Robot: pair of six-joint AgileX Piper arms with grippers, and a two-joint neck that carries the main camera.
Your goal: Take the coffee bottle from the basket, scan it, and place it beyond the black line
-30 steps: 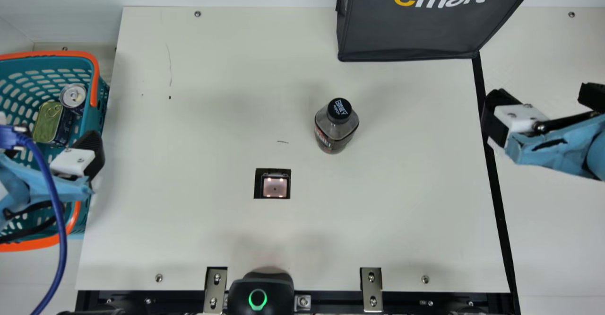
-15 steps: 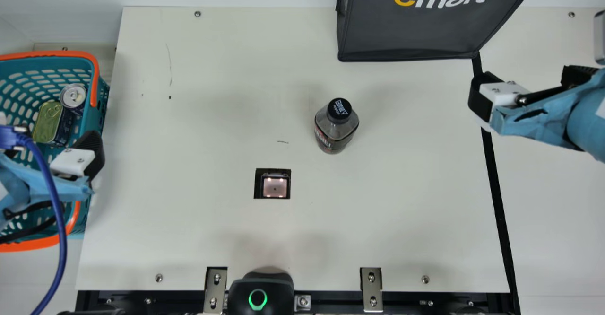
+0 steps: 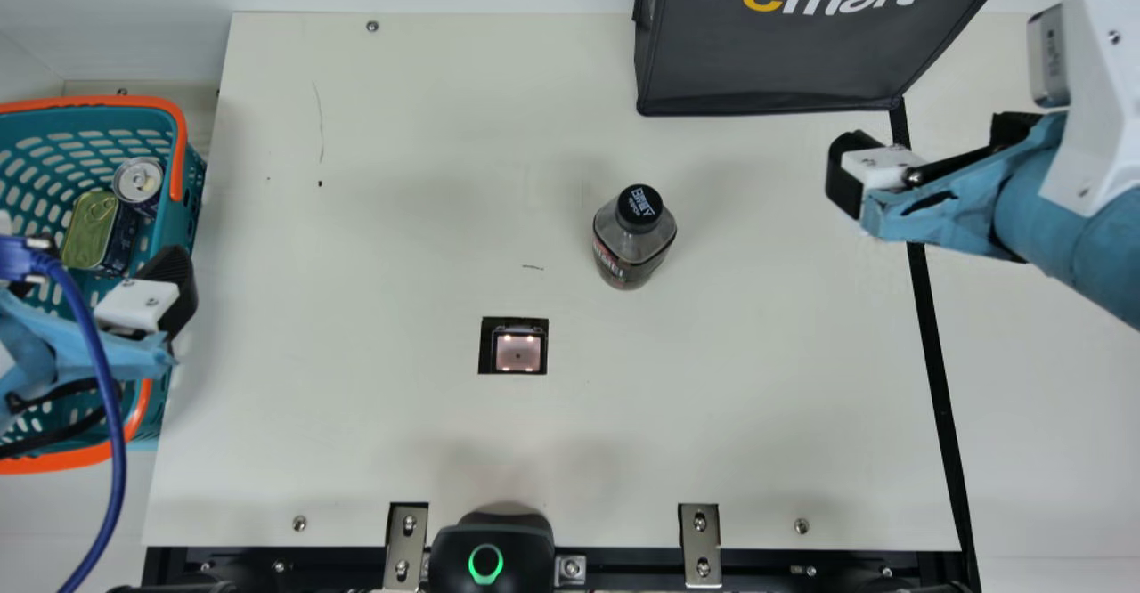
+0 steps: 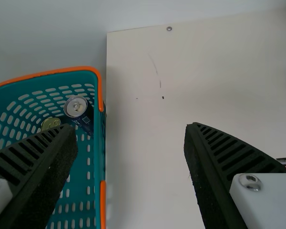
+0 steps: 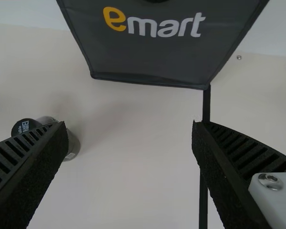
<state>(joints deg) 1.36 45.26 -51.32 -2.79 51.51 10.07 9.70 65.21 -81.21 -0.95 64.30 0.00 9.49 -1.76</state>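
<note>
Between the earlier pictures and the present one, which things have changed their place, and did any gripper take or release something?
The right gripper has moved leftward in the main view, toward the coffee bottle, and slightly toward the bag. Nothing was taken hold of or let go. The bottle, bag, basket and left gripper stayed as they were.

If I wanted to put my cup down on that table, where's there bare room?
The widest bare patch lies between the basket and the coffee bottle. Another lies between the bottle and the black line, below the right pincer in the main view. Crowded: the basket, holding cans, with the left pincer at its edge.
</note>
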